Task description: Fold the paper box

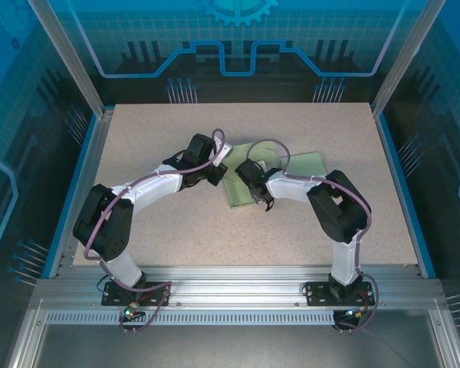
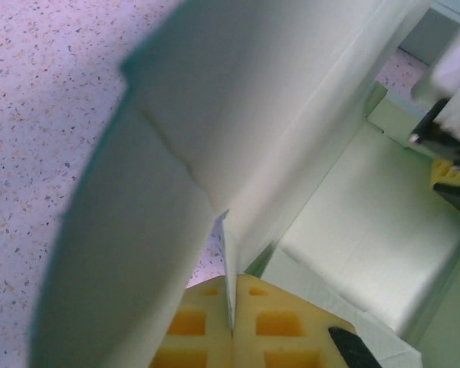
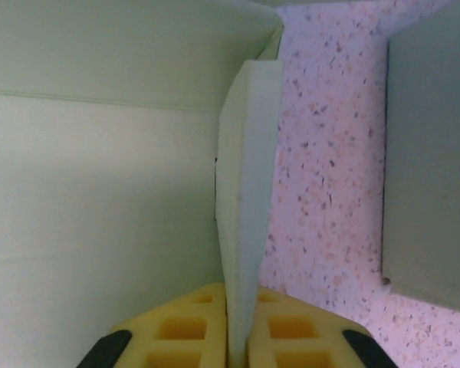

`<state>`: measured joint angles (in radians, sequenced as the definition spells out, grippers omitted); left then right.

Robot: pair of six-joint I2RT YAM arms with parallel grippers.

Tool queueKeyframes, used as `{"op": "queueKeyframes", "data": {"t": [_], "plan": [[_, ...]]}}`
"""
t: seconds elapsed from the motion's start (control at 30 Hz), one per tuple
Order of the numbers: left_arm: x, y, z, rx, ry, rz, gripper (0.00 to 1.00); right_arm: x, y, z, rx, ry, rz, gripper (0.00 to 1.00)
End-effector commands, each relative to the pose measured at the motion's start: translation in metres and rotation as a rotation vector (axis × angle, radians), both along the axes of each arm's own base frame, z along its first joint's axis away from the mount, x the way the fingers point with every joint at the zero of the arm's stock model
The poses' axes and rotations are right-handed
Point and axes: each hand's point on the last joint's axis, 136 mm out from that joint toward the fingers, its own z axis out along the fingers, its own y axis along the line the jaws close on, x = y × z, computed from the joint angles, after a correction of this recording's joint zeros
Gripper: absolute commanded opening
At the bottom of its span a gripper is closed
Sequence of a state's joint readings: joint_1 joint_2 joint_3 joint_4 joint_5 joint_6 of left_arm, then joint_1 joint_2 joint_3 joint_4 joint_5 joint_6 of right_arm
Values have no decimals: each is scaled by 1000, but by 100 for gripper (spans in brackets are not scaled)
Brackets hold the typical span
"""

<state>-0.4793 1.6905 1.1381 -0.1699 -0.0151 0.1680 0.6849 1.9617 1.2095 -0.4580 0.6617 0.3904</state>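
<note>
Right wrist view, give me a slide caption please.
Right gripper pinches a pale flap of the paper box.

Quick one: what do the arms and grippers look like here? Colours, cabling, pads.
The left arm and right arm have white links and bulky black joint housings. A greyish-purple cable runs along each. The left gripper and right gripper have yellow finger pads with square recesses and black corner pieces.
</note>
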Motion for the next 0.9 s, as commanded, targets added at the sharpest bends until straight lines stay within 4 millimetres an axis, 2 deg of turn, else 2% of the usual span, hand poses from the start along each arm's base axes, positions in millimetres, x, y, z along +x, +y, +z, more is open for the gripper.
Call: {"op": "queueKeyframes", "data": {"t": [0.0,0.13,0.27,0.4,0.53,0.67,0.87], "plan": [[3,3,6,-36,-10,44,5,-8,-20,-11,-195,30,-26,21],[3,1,4,-39,-10,35,5,-13,-11,-26,-153,69,-14,30],[0,0,3,-29,-5,7,5,-12,-4,-5,-99,29,-9,41],[-3,-1,2,-17,-2,-19,3,-3,5,26,-45,-33,17,44],[-4,1,-4,8,9,-30,3,7,13,44,-24,-72,43,44],[-5,2,-6,17,8,-32,3,15,13,44,-36,-72,44,43],[-5,3,-8,24,4,-35,3,19,5,33,-38,-51,28,39]]}}
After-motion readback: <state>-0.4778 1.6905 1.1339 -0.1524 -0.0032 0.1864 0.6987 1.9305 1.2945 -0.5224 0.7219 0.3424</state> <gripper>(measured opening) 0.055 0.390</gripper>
